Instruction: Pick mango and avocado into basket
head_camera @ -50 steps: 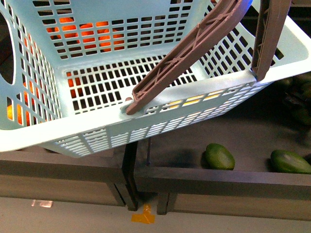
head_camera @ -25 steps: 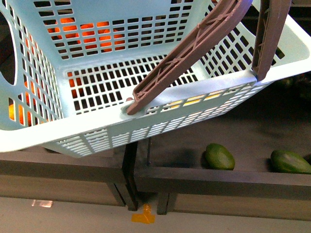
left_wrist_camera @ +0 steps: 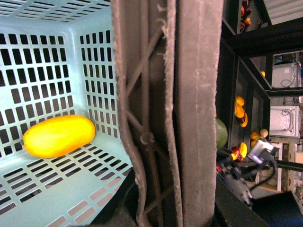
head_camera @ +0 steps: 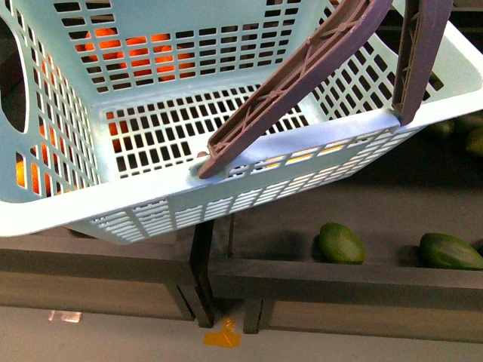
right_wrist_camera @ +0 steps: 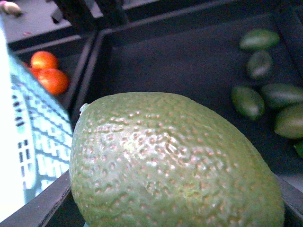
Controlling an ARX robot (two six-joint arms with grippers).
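Overhanging dark bins (head_camera: 302, 271), turquoise basket (head_camera: 136, 215)

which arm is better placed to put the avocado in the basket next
Right. The avocado fills its wrist view, raised above the bin beside the basket; the mango already lies inside.

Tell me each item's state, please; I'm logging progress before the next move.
Light turquoise slotted plastic basket: brown-grey handles swung up, one fruit inside.
Smooth oval yellow mango: lying inside the basket.
Dull green pebbled avocado: close to the right wrist camera, outside the basket.
Other green avocados: lying loose in the dark bin.
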